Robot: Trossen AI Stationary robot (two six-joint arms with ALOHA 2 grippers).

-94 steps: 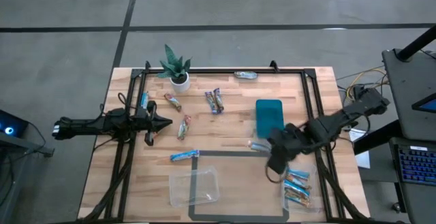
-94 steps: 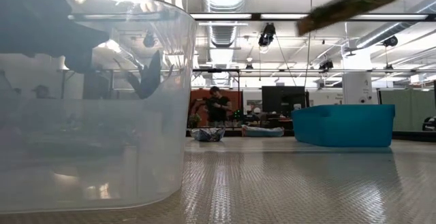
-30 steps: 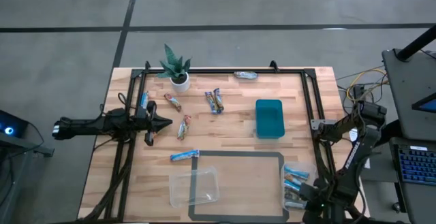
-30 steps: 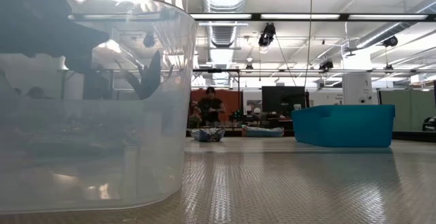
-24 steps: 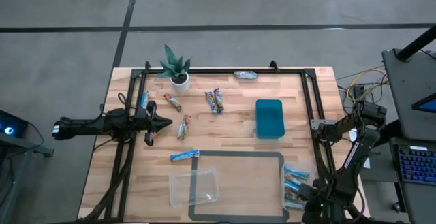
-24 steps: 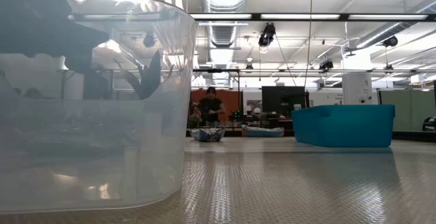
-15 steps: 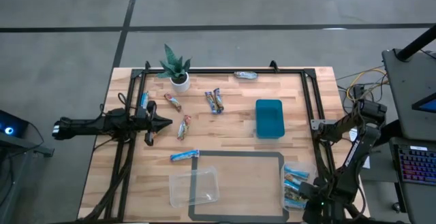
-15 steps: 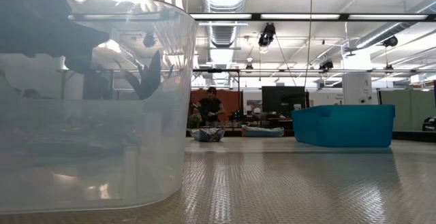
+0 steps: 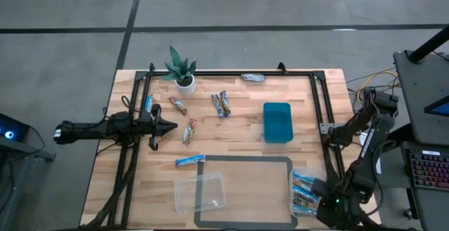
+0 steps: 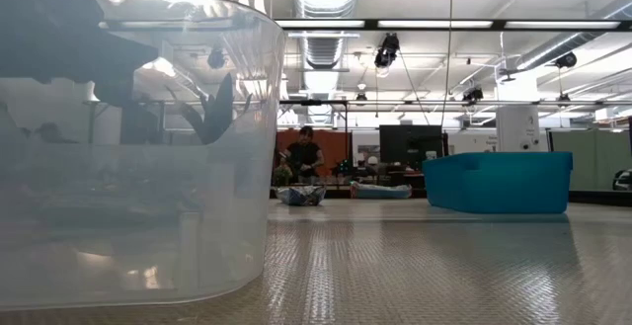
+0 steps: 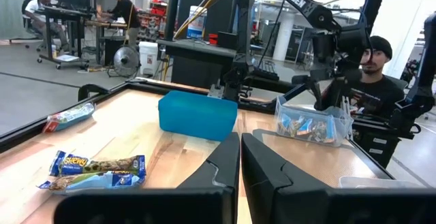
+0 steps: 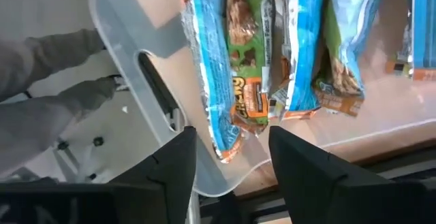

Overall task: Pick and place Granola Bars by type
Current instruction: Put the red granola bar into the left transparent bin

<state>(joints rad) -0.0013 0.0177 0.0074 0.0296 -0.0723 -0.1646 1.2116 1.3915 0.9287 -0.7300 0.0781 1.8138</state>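
Loose Granola Bars lie on the wooden table: two multicoloured ones (image 9: 222,104) side by side at mid-table, others (image 9: 189,130) (image 9: 177,105) to their left, blue ones (image 9: 190,161) (image 9: 149,103), and a silvery one (image 9: 253,77) at the far edge. Several blue-and-multicoloured bars (image 12: 231,81) lie flat in a clear tub (image 9: 296,204) at the near right corner. My right gripper (image 12: 231,163) hovers open just above them, pointing steeply down, touching none. My left gripper (image 11: 240,163) stays shut and level at the table's left (image 9: 165,126), holding nothing.
A teal bin (image 9: 277,121) stands right of centre. A second clear tub (image 9: 200,192) sits near the front edge beside a taped rectangle. A potted plant (image 9: 181,69) stands far left. A person (image 11: 375,60) sits beyond the right side. Black frame rails border the table.
My right arm has moved across, and its gripper has come down towards the bars in the near-right tub. The bars in the tub stay lying where they were. My left arm has kept still.
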